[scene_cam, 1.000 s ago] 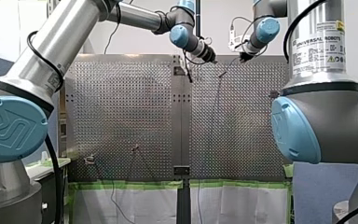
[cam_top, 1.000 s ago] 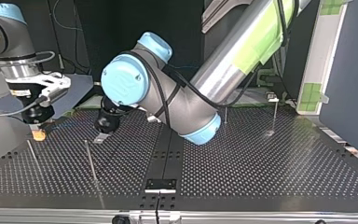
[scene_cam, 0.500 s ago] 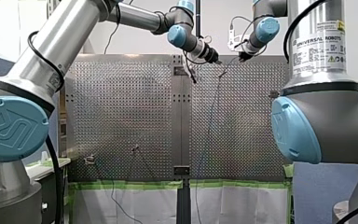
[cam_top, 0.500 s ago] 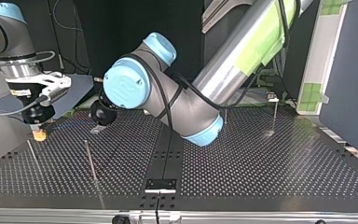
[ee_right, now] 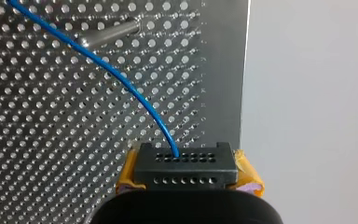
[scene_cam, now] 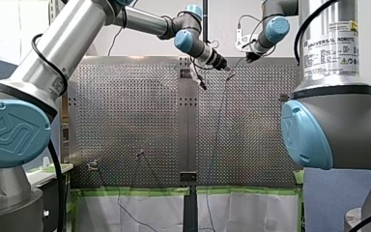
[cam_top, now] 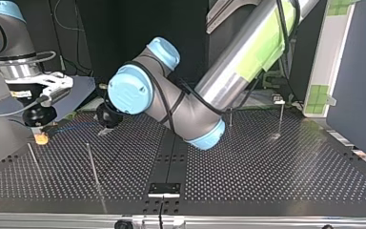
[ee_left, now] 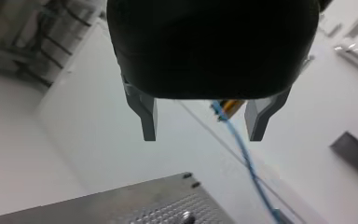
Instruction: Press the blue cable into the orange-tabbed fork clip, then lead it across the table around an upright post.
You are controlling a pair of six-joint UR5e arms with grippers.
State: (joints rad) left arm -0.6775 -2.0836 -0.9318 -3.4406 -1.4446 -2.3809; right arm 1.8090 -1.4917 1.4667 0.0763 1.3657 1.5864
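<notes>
Perforated table (cam_top: 267, 181) | right end effector (ee_right: 186, 161) low over it, gripping dark block with blue cable (ee_right: 121, 79) running into it | cable arcs away from right end effector | left end effector (ee_left: 203, 136) near right end effector, fingers spread, empty

Even, bright room light fills the front view: the white wall glows and the perforated table (scene_cam: 125, 121) shimmers with a grey sheen. From across the table the backdrop falls nearly black, and the table's near edge catches small glints. Around my left gripper (ee_left: 204, 138) everything washes out pale and the blue cable (ee_left: 242, 149) looks soft. In the right wrist view a steel post (ee_right: 112, 31) shows glare.
</notes>
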